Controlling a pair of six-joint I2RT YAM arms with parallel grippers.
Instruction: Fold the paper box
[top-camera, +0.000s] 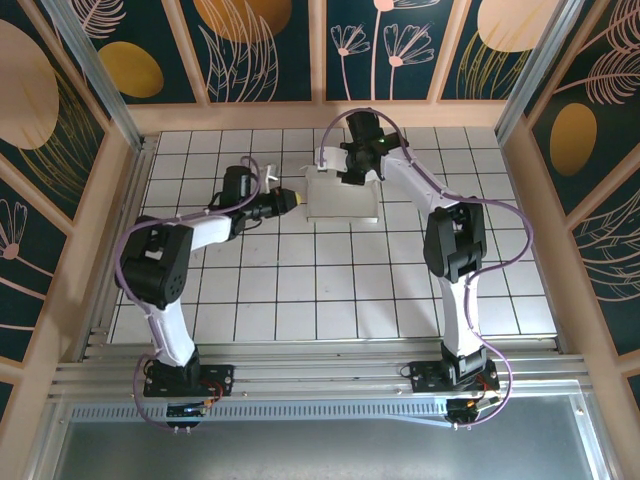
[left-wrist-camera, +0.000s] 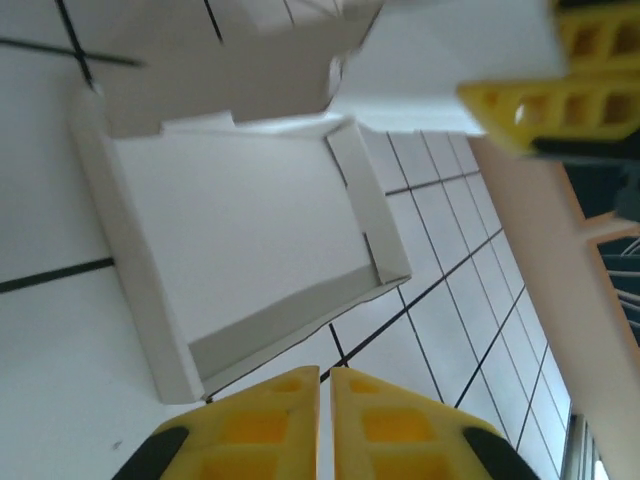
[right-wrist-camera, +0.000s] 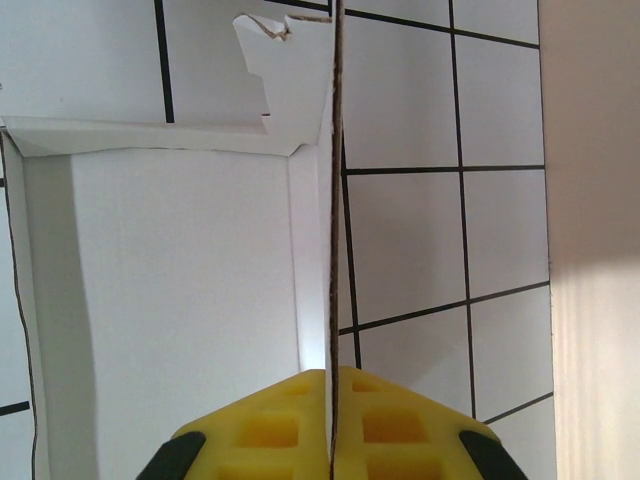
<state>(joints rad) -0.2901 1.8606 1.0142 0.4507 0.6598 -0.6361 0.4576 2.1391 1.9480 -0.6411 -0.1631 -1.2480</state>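
The paper box (top-camera: 342, 198) is a white shallow tray on the tiled floor, at the far middle. In the left wrist view the paper box (left-wrist-camera: 240, 225) has low walls raised along its sides. My right gripper (top-camera: 357, 172) reaches down over the box's far side. It is shut on an upright cardboard flap (right-wrist-camera: 333, 200), seen edge-on between its yellow fingertips (right-wrist-camera: 385, 420). My left gripper (top-camera: 289, 200) lies just left of the box, a little short of its near wall. Its yellow fingers (left-wrist-camera: 260, 420) are shut with nothing between them.
Wooden walls (top-camera: 330, 115) enclose the white tiled floor (top-camera: 330, 290) on three sides, close behind the box. The same wall (right-wrist-camera: 595, 250) runs behind the held flap. An aluminium rail (top-camera: 300, 375) crosses the near edge by the arm bases.
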